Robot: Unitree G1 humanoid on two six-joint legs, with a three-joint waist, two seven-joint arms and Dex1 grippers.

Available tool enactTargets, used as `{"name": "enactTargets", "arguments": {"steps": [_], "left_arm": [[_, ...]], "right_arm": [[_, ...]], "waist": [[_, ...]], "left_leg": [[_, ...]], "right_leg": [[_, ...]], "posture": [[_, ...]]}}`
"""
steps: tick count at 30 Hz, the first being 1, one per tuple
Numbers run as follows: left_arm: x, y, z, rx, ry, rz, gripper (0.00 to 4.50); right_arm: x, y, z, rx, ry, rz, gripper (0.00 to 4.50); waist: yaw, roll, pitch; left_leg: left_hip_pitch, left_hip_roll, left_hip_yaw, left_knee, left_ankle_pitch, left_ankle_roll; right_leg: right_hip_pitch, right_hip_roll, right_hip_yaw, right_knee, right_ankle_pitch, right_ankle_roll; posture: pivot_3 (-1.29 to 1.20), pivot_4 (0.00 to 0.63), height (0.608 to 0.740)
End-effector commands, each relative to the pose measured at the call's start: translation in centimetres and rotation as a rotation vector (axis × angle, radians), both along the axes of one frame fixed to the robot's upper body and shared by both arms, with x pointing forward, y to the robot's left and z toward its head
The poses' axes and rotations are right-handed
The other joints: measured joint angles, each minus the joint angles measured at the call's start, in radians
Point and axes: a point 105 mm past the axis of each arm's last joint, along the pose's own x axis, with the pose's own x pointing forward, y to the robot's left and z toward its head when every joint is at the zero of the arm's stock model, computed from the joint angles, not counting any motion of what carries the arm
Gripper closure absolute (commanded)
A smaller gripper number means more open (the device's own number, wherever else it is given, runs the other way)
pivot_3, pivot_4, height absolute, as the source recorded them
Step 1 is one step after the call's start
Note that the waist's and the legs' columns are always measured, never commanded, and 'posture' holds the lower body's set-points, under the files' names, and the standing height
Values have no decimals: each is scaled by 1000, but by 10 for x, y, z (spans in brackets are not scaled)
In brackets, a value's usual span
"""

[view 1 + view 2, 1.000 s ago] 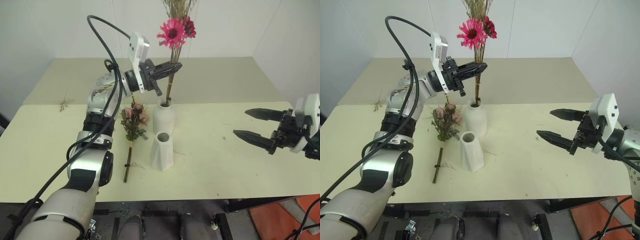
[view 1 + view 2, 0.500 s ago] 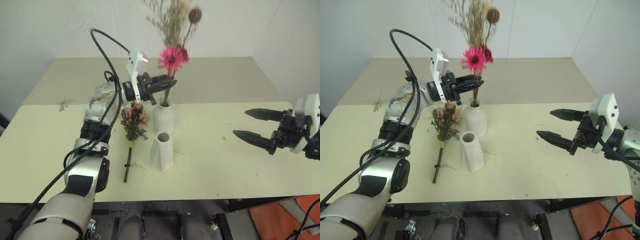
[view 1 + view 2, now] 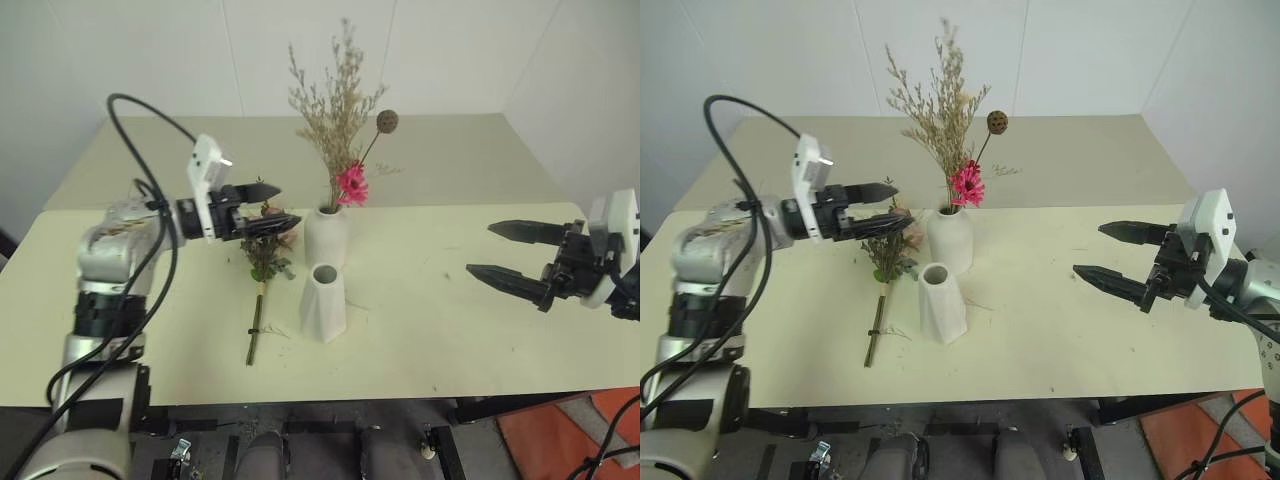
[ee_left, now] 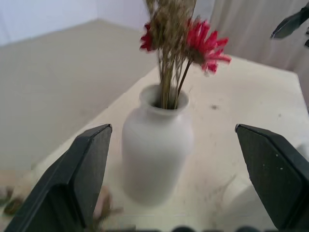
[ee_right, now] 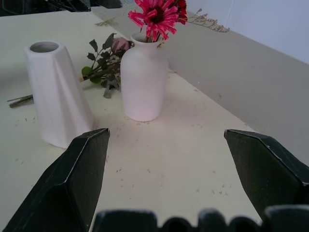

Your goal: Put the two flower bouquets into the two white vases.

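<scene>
White rounded vase (image 3: pixel 326 236) at the head view's centre already holds the daisy bouquet (image 3: pixel 345 120); below it the faceted vase (image 3: pixel 323 302) stands empty, and the rose bouquet (image 3: pixel 264 262) lies flat left of both. Left gripper (image 3: pixel 272 207) and right gripper (image 3: pixel 508 252) gape wide, holding nothing.

Left wrist view: fingers (image 4: pixel 79 174) spread before the filled vase.

Right wrist view: both vases, roses behind. Half done.

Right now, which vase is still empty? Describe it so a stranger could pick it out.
On the pale table, two white vases stand mid-table. The empty vase is the nearer one, in front of the round vase holding the daisy bouquet. It is angular and faceted, with an open mouth.
</scene>
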Motion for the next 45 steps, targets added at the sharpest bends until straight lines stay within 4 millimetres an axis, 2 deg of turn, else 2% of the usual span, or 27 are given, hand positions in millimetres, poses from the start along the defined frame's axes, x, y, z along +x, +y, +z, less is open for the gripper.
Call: {"name": "enactTargets", "arguments": {"steps": [1,6,12,19,27,30,32,33,34,35,36,44,45], "left_arm": [[-13,9,8,47,41,67,31],[-19,20,-22,181,326,244,31],[-16,13,-51,253,531,363,31],[-7,5,-88,407,597,482,31],[-4,5,-100,460,614,520,31],[-4,5,-105,471,618,523,591],[-5,6,-107,476,618,527,1183],[-5,8,-107,475,617,535,1229],[-4,10,-106,473,615,545,1631],[-3,12,-105,470,613,558,1663],[-2,15,-104,467,611,568,1989],[13,47,-87,402,560,747,4387],[15,52,-84,390,550,776,4407]], "right_arm": [[-1,0,11,-16,-40,20,0],[3,1,11,-25,-33,41,0],[8,5,15,-41,-37,76,0],[6,7,19,-70,-33,133,0],[-3,6,18,-87,-2,195,0],[-3,7,18,-87,-1,201,0],[-3,7,18,-86,-2,201,0],[-3,6,18,-86,-1,201,0],[-3,6,17,-85,0,200,0],[-3,6,17,-84,1,200,0],[-3,6,16,-84,1,200,0],[-1,4,15,-82,5,199,0],[-1,3,15,-82,5,200,0]], "waist": [[3,0,0],[3,0,0],[3,0,0],[3,0,0],[1,0,0],[2,0,0],[2,0,0],[2,0,0],[2,0,0],[2,0,0],[2,0,0],[1,0,0],[1,0,0]], "left_leg": [[0,0,0,0,0,0],[0,0,-1,0,0,0],[0,0,-1,0,0,0],[0,-1,-1,0,0,0],[0,-1,-1,0,0,0],[0,-1,-1,0,0,0],[0,-1,-1,0,0,0],[0,-1,-1,0,0,0],[0,-1,-1,0,0,0],[0,-1,-1,0,0,0],[0,-1,-1,0,0,0],[0,-1,-1,0,0,0],[0,-1,-1,0,0,0]], "right_leg": [[0,0,0,0,0,0],[1,0,-1,0,0,0],[0,0,-1,0,0,0],[0,0,0,0,0,0],[0,0,0,0,0,0],[0,0,0,0,0,0],[0,0,0,1,0,0],[0,0,0,1,0,0],[0,0,0,0,0,0],[0,0,0,0,0,0],[0,0,0,0,0,0],[0,0,0,1,0,0],[0,0,0,0,0,0]], "posture": [[0,150,740],[0,150,740],[0,150,740],[0,150,740],[0,150,740],[0,150,740],[0,150,740],[0,150,740],[0,150,740],[0,150,740],[0,150,740],[0,150,740],[0,150,740]]}}
